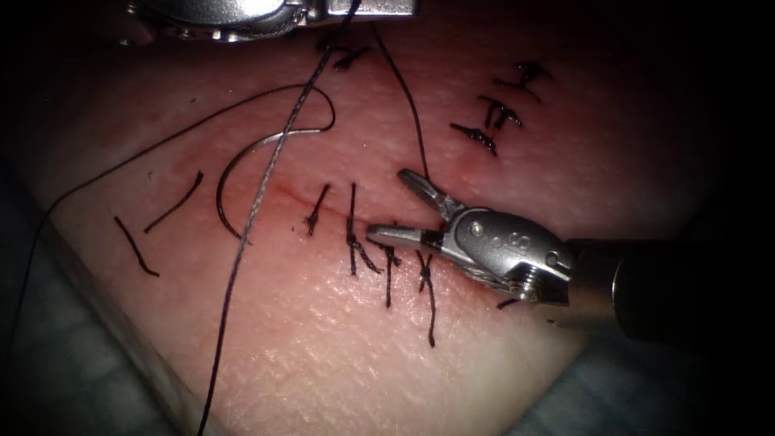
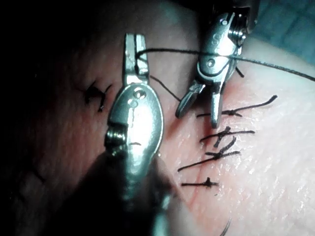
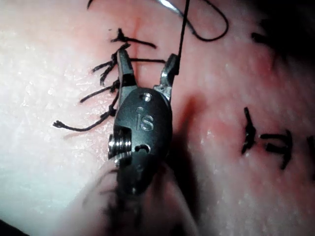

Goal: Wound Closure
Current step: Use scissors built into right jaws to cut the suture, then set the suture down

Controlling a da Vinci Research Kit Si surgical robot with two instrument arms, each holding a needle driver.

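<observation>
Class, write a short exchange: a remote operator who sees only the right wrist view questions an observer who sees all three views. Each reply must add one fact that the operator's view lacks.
Operator: My right tool has its jaws open beside a thread. Who holds that thread?
Observer: The left tool does. The left wrist view shows its jaws shut on it.
Operator: Where is the needle?
Observer: In the endoscope view the needle lies on the tissue, left of the stitches, and neither tool holds it.
</observation>
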